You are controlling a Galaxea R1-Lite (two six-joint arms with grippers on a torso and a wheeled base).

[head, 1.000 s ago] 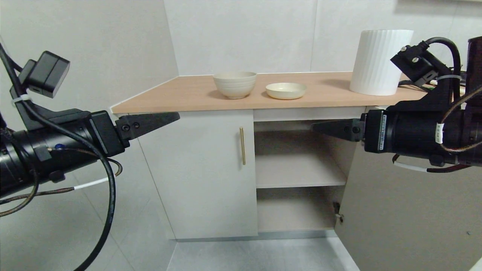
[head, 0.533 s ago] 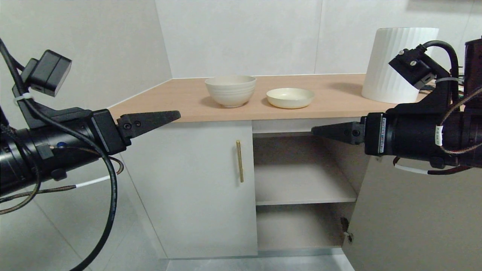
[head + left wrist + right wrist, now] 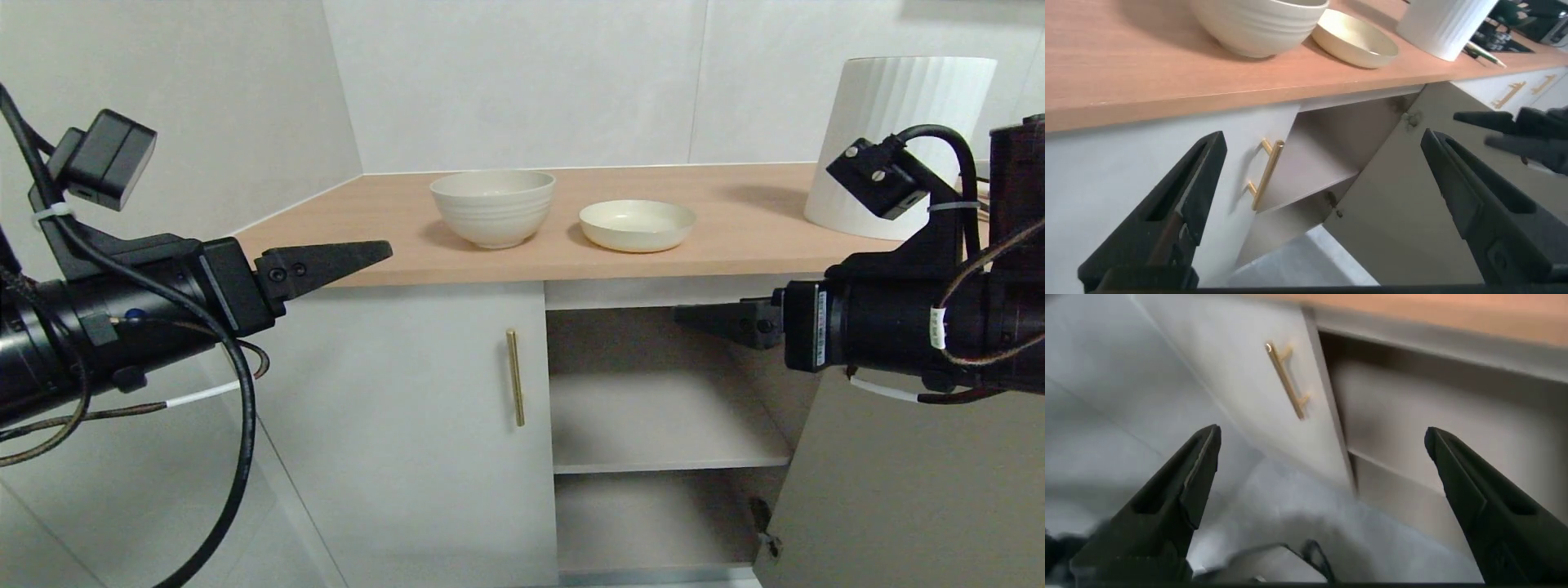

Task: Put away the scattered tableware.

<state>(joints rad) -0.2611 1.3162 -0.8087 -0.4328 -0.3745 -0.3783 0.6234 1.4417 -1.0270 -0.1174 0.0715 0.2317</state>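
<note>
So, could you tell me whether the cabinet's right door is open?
Open: the right door is swung outward, exposing both shelves.

Cabinet (image 3: pixel 653 408) faced from the head, counter (image 3: pixel 1143 65) seen aslant from the left wrist, door (image 3: pixel 1233 384) seen close from the right, handle (image 3: pixel 514 377) shared by all.

Both arms horizontal. Left gripper (image 3: pixel 371 253) level with countertop (image 3: pixel 735 214) edge, right gripper (image 3: pixel 690 314) just below it; both spread wide.

Bowl (image 3: pixel 492 208) left of dish (image 3: pixel 637 225) on counter (image 3: pixel 759 224); shelves (image 3: pixel 661 429) below dish.
</note>
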